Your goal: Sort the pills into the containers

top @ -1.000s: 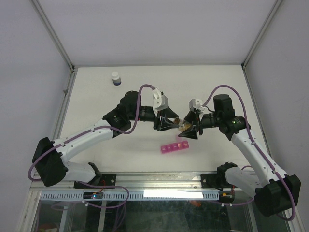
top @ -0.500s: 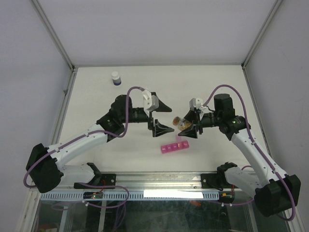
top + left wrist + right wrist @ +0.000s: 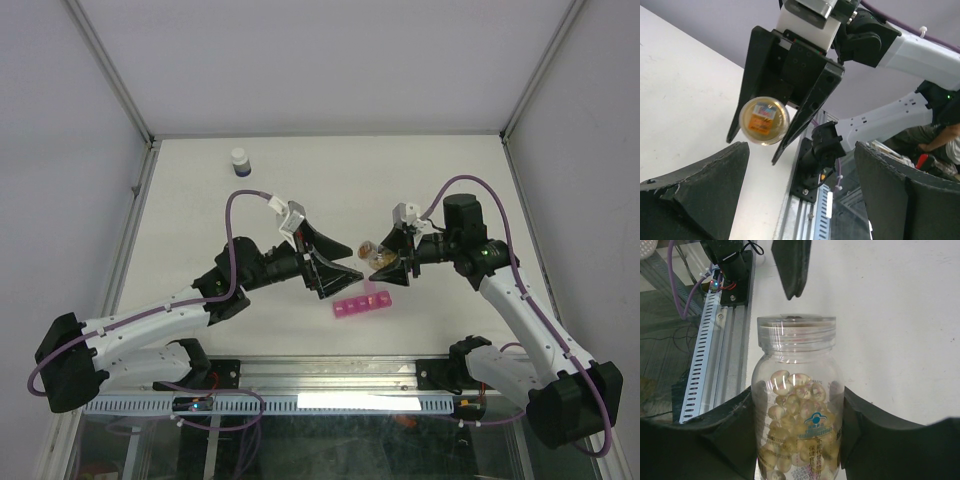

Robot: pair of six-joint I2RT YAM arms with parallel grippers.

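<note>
My right gripper (image 3: 384,263) is shut on a clear bottle (image 3: 797,405) full of yellowish pills (image 3: 792,390), held above the table and tilted, its mouth end pointing left. The same bottle (image 3: 763,120) faces the left wrist view end-on, a small label on its round face. My left gripper (image 3: 335,258) stands open a short way left of the bottle, with nothing between its fingers (image 3: 700,187). The pink containers strip (image 3: 362,304) lies on the table just below and between the two grippers. Whether its lids are open I cannot tell.
A white-capped dark bottle (image 3: 239,162) stands at the far left of the table. The metal rail (image 3: 330,375) with both arm bases runs along the near edge. One left finger (image 3: 790,265) hangs just beyond the bottle's mouth.
My left gripper was partly open at the bottle's mouth; it has opened wider and drawn back to the left, away from the bottle. The right gripper and bottle have stayed put.
</note>
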